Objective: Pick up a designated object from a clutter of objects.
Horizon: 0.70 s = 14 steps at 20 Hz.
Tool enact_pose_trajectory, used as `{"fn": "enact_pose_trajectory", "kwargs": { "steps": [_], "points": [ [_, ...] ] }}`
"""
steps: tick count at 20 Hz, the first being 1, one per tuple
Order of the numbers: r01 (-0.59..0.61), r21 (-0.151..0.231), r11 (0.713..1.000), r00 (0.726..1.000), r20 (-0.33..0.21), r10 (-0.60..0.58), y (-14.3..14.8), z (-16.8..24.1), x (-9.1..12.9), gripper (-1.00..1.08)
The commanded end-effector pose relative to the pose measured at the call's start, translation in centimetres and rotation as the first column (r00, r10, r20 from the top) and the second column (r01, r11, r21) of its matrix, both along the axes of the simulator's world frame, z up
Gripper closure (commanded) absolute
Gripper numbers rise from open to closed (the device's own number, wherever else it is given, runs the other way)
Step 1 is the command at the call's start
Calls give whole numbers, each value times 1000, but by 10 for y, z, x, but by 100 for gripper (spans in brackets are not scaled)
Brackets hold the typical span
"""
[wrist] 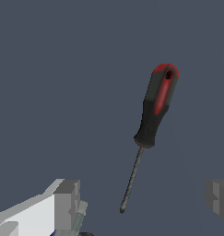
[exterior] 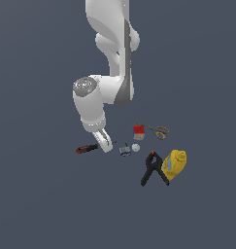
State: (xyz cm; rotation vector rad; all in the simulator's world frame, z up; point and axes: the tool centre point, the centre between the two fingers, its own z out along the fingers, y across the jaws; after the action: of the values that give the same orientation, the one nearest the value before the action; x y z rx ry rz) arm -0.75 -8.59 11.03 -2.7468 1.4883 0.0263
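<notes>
Counting from the near side of the plain grey tabletop [exterior: 37, 204]: one black spring clamp [exterior: 154, 170] with a red tip and one yellow bottle [exterior: 177, 164], its label too small to read. Beyond them lie one small blue-white piece [exterior: 125, 151], one white ball [exterior: 136, 147] and one slim screwdriver [exterior: 88, 148], red-and-black handle, thin dark shaft. Its shaft sits between the spread fingers of the white claw [exterior: 105, 142], untouched. Farthest are one red-and-blue cube [exterior: 138, 131] and one scissors-like item [exterior: 160, 131].

Screwdriver [exterior: 87, 148] lies apart from clutter [exterior: 151, 153], beside claw [exterior: 106, 144].
</notes>
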Motion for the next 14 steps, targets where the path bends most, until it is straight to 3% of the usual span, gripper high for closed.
{"fn": "enact_pose_trajectory", "kwargs": {
  "steps": [1,14],
  "points": [
    [72,-6,997,997,1,-72,-6,-13,-4,-92],
    [254,-23,967,967,6,-254,-23,-45,-15,-92]
  ]
}}
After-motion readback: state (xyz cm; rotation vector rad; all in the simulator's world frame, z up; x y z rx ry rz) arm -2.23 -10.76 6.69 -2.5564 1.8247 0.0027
